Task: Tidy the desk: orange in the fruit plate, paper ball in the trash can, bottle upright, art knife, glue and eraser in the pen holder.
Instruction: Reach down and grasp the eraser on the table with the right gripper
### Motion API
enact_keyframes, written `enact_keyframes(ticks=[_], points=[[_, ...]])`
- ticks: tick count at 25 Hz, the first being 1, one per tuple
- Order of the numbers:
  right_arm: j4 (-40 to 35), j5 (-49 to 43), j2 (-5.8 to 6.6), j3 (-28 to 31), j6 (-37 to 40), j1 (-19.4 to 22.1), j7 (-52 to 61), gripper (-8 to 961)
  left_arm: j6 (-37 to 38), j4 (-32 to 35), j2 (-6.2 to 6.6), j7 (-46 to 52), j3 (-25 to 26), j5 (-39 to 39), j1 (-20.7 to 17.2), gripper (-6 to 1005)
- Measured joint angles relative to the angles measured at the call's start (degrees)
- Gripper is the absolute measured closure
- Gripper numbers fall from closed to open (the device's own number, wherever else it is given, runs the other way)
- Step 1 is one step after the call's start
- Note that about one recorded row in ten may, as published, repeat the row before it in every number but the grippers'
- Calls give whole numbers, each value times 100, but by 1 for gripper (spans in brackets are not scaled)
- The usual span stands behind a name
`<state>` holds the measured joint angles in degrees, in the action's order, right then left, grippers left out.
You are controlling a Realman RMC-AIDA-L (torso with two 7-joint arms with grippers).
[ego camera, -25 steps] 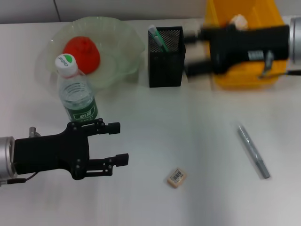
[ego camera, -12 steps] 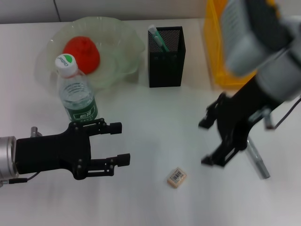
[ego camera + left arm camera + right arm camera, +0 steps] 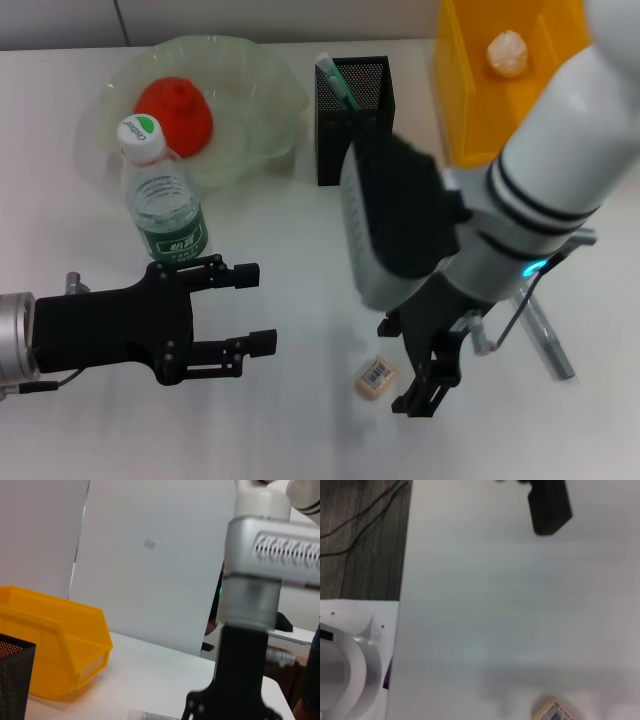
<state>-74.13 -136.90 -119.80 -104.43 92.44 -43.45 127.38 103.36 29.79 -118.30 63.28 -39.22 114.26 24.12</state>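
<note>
My right gripper (image 3: 412,372) hangs just beside the small tan rectangular eraser with a barcode label (image 3: 376,376), low and right of centre in the head view.

The eraser lies on the white desk (image 3: 300,260) just left of my open jaws, long axis tilted toward the upper right; my left gripper (image 3: 245,305), jaws also open, idles farther left. A second ago my right arm was up by the yellow plastic bin (image 3: 490,100); now it is over the eraser.
</note>
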Motion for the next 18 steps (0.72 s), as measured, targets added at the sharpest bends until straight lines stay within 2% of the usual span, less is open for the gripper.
enact_keyframes(ticks=[8, 15, 18], points=[[761, 202, -8, -597, -789, -287, 15, 121, 0, 0, 0, 0, -15, 0, -9, 216], [871, 215, -9, -729, -1038, -334, 17, 264, -8, 0, 1, 0, -12, 9, -17, 216], [872, 219, -8, -746, -1046, -337, 17, 388, -12, 0, 0, -1, -14, 9, -42, 216]])
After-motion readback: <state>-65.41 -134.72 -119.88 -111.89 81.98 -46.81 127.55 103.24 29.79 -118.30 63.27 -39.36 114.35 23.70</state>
